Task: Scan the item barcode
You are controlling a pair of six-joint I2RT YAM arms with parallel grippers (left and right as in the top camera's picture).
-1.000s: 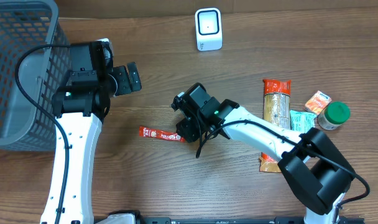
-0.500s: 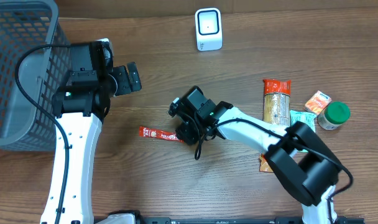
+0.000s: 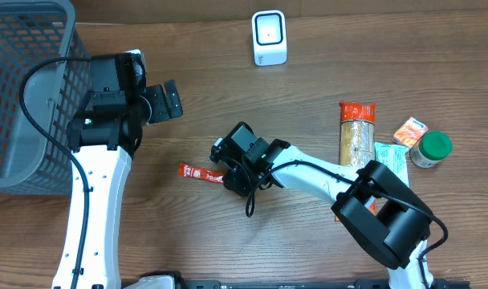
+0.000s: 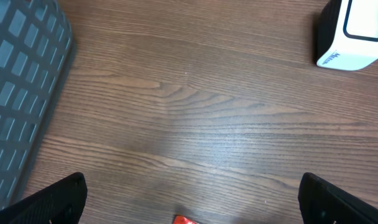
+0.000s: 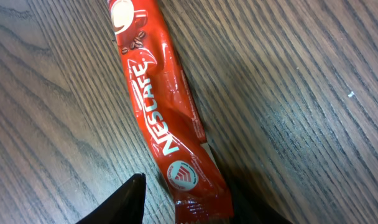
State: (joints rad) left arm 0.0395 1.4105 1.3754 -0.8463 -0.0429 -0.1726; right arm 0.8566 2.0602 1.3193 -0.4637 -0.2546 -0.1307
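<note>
Your right gripper [image 5: 186, 208] straddles the right end of the Nescafé sachet [image 5: 158, 118], fingers apart (gap visible one side). Left gripper [image 4: 192, 202] fingers wide apart above the surface [image 4: 195, 112].

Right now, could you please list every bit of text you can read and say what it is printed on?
"NESCAFE", white letters along the red coffee stick sachet.
Round emblem near its lower end: too small to read.
Lettering on the white barcode scanner: blurred.
Labels on the grocery packets, overhead view: too small.
</note>
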